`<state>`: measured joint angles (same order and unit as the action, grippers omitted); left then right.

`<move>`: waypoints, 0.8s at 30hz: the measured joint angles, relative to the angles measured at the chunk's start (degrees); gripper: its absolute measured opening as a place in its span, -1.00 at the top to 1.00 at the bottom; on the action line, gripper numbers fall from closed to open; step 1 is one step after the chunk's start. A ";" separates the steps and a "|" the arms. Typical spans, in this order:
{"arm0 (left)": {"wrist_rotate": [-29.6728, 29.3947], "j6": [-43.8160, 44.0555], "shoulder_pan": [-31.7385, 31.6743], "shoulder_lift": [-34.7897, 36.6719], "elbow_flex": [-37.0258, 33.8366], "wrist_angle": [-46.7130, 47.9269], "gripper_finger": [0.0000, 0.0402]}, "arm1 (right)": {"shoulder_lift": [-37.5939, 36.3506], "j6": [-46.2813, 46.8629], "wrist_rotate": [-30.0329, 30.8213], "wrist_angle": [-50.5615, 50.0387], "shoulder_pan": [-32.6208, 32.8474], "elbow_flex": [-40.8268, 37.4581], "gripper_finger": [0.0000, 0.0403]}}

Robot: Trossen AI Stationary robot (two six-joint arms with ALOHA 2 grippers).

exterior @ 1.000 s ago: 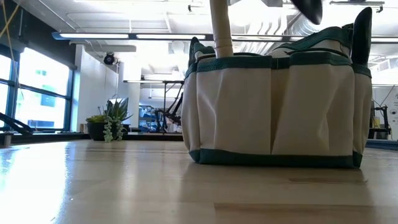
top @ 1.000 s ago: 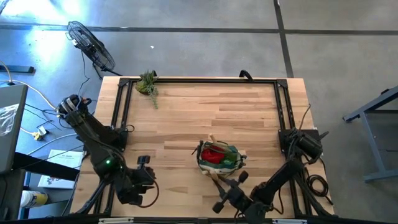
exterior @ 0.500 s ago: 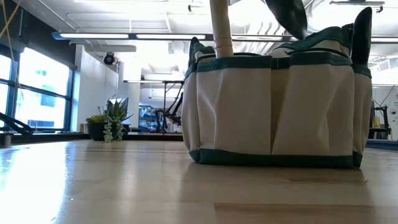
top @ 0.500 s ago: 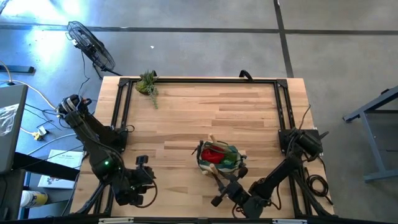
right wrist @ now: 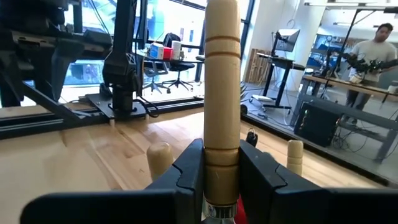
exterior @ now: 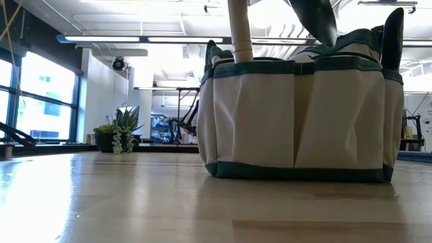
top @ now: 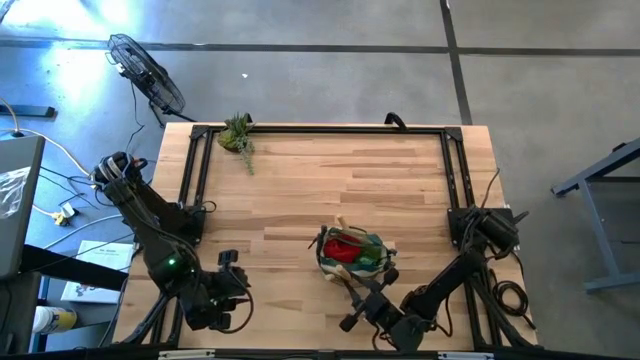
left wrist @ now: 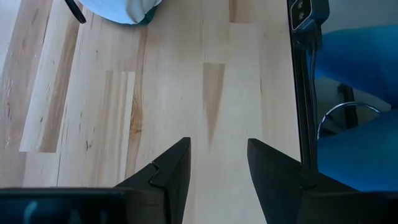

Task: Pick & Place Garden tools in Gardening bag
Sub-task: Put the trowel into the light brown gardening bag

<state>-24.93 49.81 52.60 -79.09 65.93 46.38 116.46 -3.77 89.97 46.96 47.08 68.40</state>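
Hovering at the near edge of the pale wooden surface point(top: 300, 190), the right gripper point(top: 352, 293) is carrying a wooden-handled metal garden tool point(right wrist: 222, 93), and the jaws are clamped on the round handle just above its metal collar. In the low view the tool's grey metal blade point(exterior: 317, 19) is hanging tip-down right at the rim of the small dark-green and tan fabric gardening bag point(exterior: 300, 115), which is standing upright toward the near side of the surface, close to the right arm. From above, the bag point(top: 352, 253) is showing a red fabric piece point(top: 345, 247) inside, and another wooden handle point(exterior: 239, 30) is already poking up out of it.

The step in hand looks like lowering this tool into the bag. To do it well, the arm should be keeping the blade vertical, centring it over the open mouth rather than the trim, and steering clear of the handle already standing there. Letting go only once the blade is well inside should stop the tool tipping out or dragging the soft bag over.

The left gripper point(left wrist: 213, 163) is waiting well above bare wood at the near left, jaws parted and holding nothing. A leafy green plant clump point(top: 238, 135) is sitting at the far left corner, well apart.
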 joint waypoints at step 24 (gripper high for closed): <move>-1.62 0.01 -0.07 0.00 0.00 -0.01 0.24 | -7.09 16.02 0.03 -0.44 0.77 -11.08 0.71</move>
<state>-26.55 49.82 52.53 -79.09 65.93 46.37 109.36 12.25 90.01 46.52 47.86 57.32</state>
